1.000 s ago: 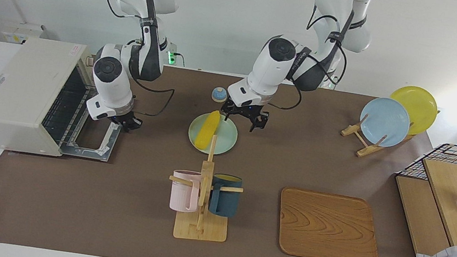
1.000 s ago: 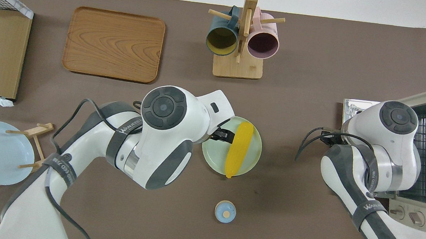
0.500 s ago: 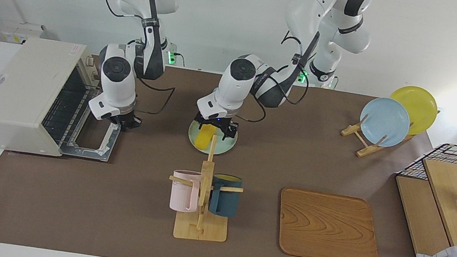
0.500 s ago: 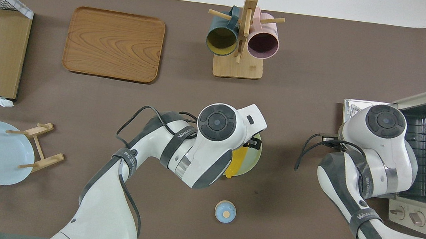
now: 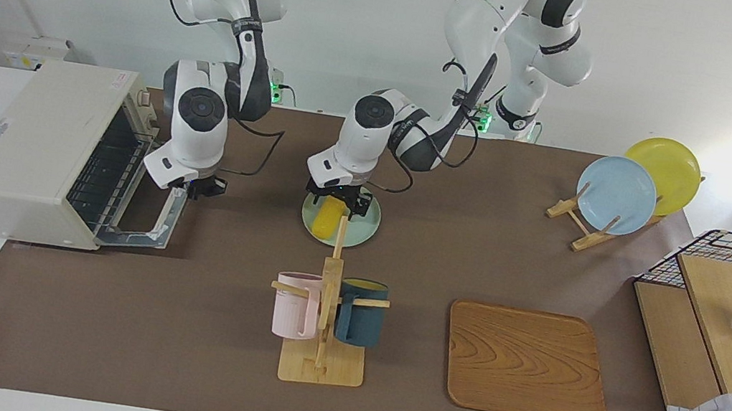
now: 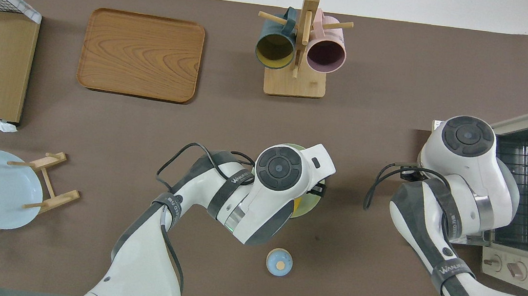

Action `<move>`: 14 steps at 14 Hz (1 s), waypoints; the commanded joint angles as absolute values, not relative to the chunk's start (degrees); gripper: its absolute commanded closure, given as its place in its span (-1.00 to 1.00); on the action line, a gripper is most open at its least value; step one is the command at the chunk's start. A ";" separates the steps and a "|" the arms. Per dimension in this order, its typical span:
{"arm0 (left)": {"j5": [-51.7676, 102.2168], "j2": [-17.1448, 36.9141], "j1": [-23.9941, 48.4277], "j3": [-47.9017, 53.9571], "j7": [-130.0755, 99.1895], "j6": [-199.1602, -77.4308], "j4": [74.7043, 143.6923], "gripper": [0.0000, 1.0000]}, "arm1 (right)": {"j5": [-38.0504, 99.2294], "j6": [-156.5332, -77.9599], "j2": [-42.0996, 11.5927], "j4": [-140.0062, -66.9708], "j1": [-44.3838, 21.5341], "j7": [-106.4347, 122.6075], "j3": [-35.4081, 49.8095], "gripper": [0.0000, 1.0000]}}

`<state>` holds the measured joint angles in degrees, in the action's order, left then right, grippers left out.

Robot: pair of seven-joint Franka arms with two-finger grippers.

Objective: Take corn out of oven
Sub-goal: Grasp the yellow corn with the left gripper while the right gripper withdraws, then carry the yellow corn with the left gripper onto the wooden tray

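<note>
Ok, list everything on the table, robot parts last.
corn: 1, yellow, on green plate
oven: 1, cream, door down, right arm's end
green plate: 1, mid-table
mugs: 2, pink, navy, on wooden rack
tray: 1, wooden
plates on stand: 2, blue, yellow
basket: 1, wire, left arm's end
small blue knob: 1, near robots
left end effector: over corn
right end effector: at oven door

High facing view, steep overhead, shared table point(image 5: 168, 364)
</note>
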<state>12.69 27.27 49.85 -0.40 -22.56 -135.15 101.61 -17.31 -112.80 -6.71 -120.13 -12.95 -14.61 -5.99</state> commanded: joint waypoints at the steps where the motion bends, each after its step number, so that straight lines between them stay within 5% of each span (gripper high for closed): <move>1: 12.74 26.54 49.49 -1.32 -23.29 -133.34 101.52 1.00 | -22.06 -106.72 -5.11 -113.83 -7.75 -3.38 -8.00 0.81; 8: 13.01 16.01 37.38 -1.32 -21.89 -119.64 99.50 1.00 | -19.34 -103.18 -1.58 -113.99 -0.89 5.26 -8.00 0.72; 14: 12.49 20.46 17.34 -1.23 -6.95 -116.29 92.05 1.00 | -14.52 -98.63 -0.53 -109.97 -1.32 5.63 -7.56 0.43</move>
